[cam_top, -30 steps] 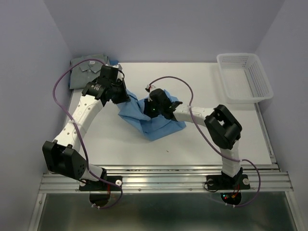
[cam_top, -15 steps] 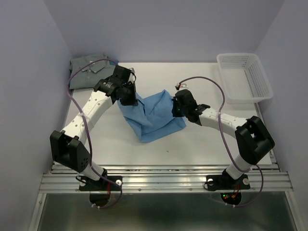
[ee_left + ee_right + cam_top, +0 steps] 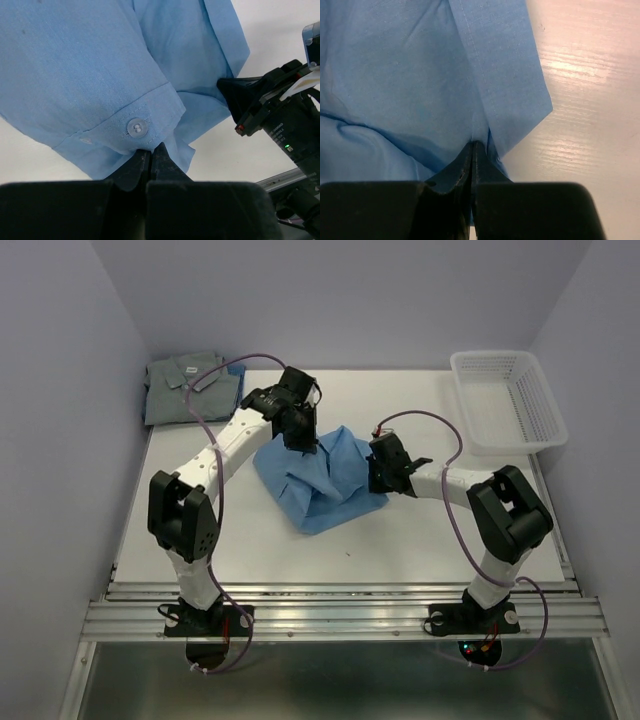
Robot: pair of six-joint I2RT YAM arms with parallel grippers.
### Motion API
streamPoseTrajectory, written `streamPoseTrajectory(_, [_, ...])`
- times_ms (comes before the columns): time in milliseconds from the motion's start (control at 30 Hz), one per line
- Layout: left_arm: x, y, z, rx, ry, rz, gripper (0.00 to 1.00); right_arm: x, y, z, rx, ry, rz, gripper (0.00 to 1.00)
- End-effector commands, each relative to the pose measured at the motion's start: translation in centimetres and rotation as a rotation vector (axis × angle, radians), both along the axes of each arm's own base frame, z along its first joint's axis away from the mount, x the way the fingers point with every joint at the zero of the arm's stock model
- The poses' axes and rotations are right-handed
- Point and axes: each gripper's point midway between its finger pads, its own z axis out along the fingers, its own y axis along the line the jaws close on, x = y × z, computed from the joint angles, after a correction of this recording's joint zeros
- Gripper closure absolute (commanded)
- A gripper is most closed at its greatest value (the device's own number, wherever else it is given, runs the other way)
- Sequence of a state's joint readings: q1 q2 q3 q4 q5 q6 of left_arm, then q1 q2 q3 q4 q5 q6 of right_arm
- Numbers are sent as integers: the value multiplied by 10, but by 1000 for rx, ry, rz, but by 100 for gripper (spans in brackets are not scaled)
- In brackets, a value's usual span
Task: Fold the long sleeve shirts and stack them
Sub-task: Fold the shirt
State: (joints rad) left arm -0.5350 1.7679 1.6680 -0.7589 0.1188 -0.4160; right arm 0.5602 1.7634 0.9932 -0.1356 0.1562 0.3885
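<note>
The light blue long sleeve shirt lies rumpled in the middle of the table. My left gripper is at its upper edge. In the left wrist view it is shut on the buttoned cuff of a sleeve. My right gripper is low at the shirt's right side. In the right wrist view it is shut, with a fold of the blue cloth running into its tips. The grey-green shirt lies folded at the back left corner, apart from both grippers.
A white mesh basket stands at the back right. Purple cables loop above both arms. My right gripper's black body shows close by in the left wrist view. Bare table lies in front of the shirt.
My left arm has swung right, carrying the blue cuff across the shirt. My right gripper has moved from the shirt's middle to its right side. The shirt looks more bunched.
</note>
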Motion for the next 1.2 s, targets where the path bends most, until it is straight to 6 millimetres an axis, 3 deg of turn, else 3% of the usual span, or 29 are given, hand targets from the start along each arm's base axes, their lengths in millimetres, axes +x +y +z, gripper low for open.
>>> streamPoseTrajectory(0, [16, -24, 23, -45, -68, -8, 100, 3, 0, -5, 11, -1, 4, 99])
streamPoseTrajectory(200, [26, -44, -10, 23, -11, -7, 100, 4, 0, -4, 29, -4, 6, 99])
streamPoseTrajectory(333, [29, -65, -17, 26, 0, -35, 100, 2, 0, -2, 38, -6, 8, 99])
streamPoseTrajectory(467, [27, -65, -22, 52, 17, -27, 100, 1, -3, 5, 38, -25, 1, 99])
streamPoseTrajectory(600, [23, -47, -6, 85, -25, 28, 100, 3, 5, 42, 95, -98, 49, 98])
streamPoseTrajectory(633, [20, -44, 8, 67, -46, 32, 100, 5, 8, 62, 124, -139, 53, 98])
streamPoseTrajectory(733, [9, -29, 16, 92, -49, 52, 100, 7, 17, 98, 187, -208, 90, 96])
streamPoseTrajectory(800, [4, -22, 20, 116, -45, 57, 100, 7, 34, 126, 284, -262, 151, 95])
streamPoseTrajectory(900, [0, -17, 26, 137, -33, 53, 100, 11, 60, 140, 402, -278, 221, 95])
streamPoseTrajectory(967, [1, -17, 31, 137, -40, 55, 100, 11, 77, 134, 431, -244, 264, 95])
streamPoseTrajectory(1000, [1, -16, 32, 140, -40, 56, 100, 11, 88, 116, 433, -198, 274, 95])
streamPoseTrajectory(1067, [2, -19, 34, 135, -42, 52, 100, 12, 110, 117, 463, -187, 314, 96])
streamPoseTrajectory(1100, [2, -20, 32, 138, -39, 52, 100, 11, 119, 105, 457, -162, 330, 96])
streamPoseTrajectory(1167, [3, -21, 32, 136, -33, 50, 100, 10, 139, 111, 471, -168, 363, 96])
